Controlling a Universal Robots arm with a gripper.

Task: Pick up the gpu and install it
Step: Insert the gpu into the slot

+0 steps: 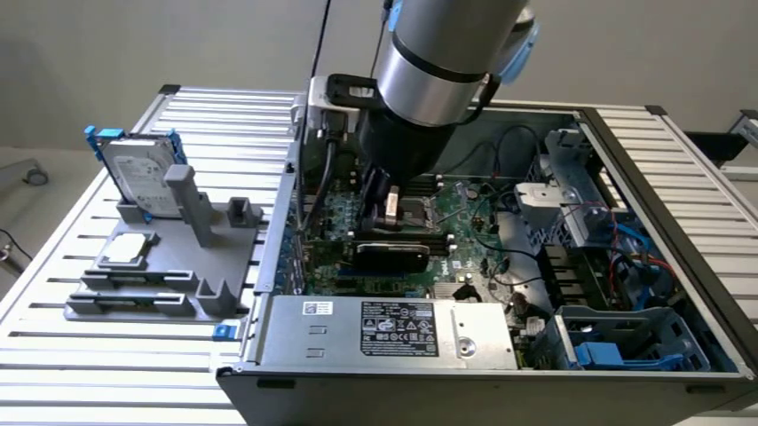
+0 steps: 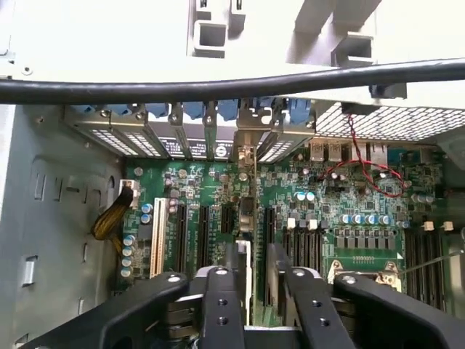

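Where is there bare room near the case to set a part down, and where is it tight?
Bare table slats lie beyond the hard drive, up to the case wall on the exterior view's left; more in front of the grey fixture; a strip runs along the case on the exterior view's right. Crowded inside: tool, gpu, cables over the motherboard.
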